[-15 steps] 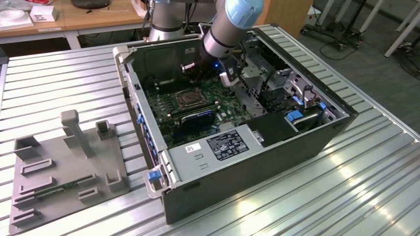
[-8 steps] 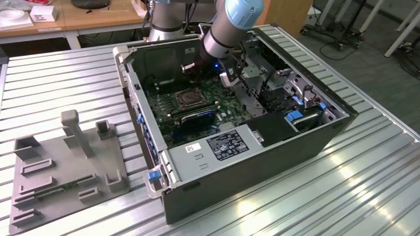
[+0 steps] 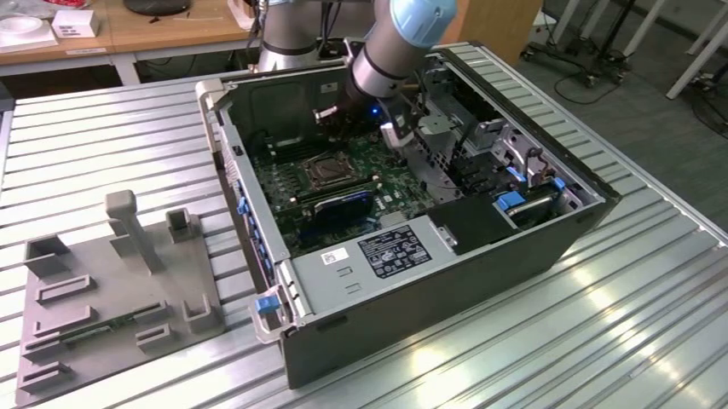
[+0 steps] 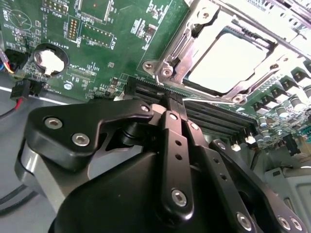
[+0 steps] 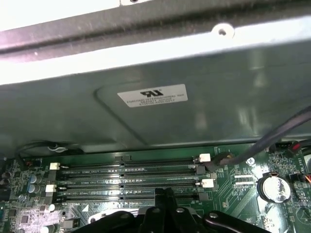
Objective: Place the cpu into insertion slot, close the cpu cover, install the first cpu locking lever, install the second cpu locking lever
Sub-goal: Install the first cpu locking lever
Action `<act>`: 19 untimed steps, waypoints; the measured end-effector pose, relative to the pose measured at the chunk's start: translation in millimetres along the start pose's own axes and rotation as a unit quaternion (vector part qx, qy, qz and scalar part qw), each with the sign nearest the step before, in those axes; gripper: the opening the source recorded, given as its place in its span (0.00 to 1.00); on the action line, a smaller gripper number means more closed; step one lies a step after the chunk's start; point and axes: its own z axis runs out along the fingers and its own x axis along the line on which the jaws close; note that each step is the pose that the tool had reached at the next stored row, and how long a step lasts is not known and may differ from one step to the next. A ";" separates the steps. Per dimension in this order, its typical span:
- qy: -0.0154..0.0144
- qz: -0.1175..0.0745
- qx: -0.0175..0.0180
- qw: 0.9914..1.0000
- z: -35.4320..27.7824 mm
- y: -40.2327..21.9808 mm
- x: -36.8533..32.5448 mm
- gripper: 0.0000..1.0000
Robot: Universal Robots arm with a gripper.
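Black gripper (image 4: 172, 103) linkage sits closest in the second wrist view, its two fingers pressed together with nothing between them, tips just above the long memory slots (image 4: 214, 114). Just beyond those slots the cpu (image 4: 227, 63) lies seated in the insertion slot (image 3: 322, 173), with the cpu cover (image 4: 209, 91) lowered flat around it. Farthest stands the grey case wall (image 5: 204, 121).

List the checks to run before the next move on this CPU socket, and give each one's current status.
1. cpu seated flat: ok, its metal top shows through the window.
2. cpu cover down over it: ok.
3. Cover locked down: cannot tell.
4. end effector empty: ok, shut on nothing.
5. End effector clear of the memory slots: cannot tell, it sits right at them.
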 end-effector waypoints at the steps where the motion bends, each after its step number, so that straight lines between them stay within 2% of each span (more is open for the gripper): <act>1: 0.000 0.000 0.000 1.000 -0.1 0.8 0.1 0.11; 9: 0.000 0.000 0.000 1.000 1.1 7.4 0.6 0.11; 19: 0.000 0.000 -0.001 1.000 0.8 8.3 0.8 0.11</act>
